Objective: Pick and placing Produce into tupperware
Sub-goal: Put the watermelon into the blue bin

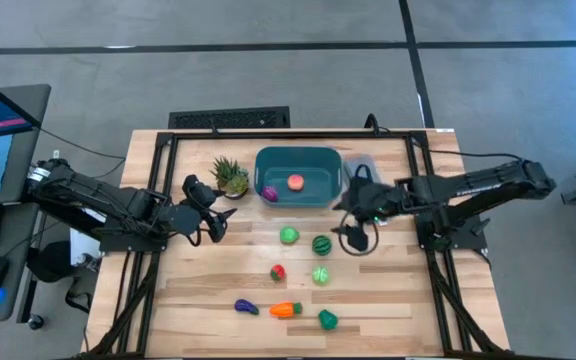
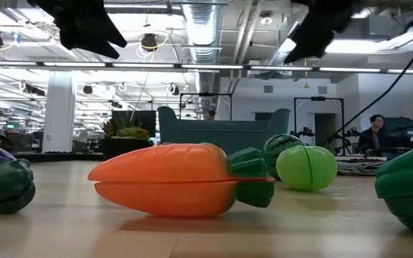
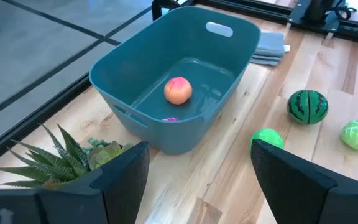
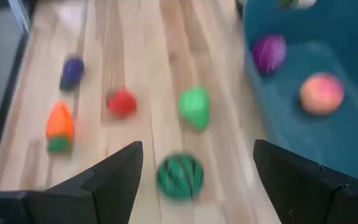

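The teal tub (image 1: 313, 160) stands at the table's far middle, with a pink peach (image 1: 295, 182) and a magenta piece (image 1: 270, 194) inside. On the table in front of it lie a green ball (image 1: 288, 236), a striped watermelon (image 1: 321, 244), a red strawberry (image 1: 278, 271), a pale green piece (image 1: 320, 275), a purple eggplant (image 1: 245, 307), an orange carrot (image 1: 285, 310) and a dark green piece (image 1: 327, 320). My right gripper (image 1: 353, 238) is open just right of the watermelon (image 4: 179, 176), touching nothing. My left gripper (image 1: 208, 218) is open and empty, left of the tub (image 3: 166, 81).
A spiky green potted plant (image 1: 231, 177) stands just left of the tub, close to my left gripper. A flat grey slab (image 1: 360, 164) lies at the tub's right side. Black frame rails (image 1: 158, 190) run along the table's left and right edges.
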Robot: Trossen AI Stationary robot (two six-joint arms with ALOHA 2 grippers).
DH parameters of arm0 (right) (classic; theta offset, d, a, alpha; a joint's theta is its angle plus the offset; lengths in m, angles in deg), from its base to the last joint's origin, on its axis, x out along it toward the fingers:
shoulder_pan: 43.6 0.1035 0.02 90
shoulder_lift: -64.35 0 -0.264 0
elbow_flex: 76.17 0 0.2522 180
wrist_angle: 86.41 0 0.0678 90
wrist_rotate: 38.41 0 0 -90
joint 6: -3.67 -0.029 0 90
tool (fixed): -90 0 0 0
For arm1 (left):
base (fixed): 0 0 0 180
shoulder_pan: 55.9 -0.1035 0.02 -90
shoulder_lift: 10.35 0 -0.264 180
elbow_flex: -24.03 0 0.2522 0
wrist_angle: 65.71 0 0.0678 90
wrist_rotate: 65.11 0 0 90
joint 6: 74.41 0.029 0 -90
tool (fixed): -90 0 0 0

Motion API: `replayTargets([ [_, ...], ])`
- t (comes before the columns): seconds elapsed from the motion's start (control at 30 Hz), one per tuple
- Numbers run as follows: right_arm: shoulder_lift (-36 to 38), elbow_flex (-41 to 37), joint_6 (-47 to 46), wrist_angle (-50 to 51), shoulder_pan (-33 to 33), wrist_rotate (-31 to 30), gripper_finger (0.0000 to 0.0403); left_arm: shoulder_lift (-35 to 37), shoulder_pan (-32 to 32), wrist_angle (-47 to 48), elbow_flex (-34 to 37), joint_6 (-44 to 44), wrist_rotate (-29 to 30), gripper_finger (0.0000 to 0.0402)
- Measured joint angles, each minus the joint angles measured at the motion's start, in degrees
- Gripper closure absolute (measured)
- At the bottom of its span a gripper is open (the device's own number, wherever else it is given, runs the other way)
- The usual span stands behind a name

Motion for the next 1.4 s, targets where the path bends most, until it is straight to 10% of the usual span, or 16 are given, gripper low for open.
replayTargets([
  [1.4, -21.7, -0.6, 8.8, -7.2, 3.5, 3.4, 0.0009, 0.0, 0.0, 1.5, 0.0, -4.7, -1.8, 0.013],
])
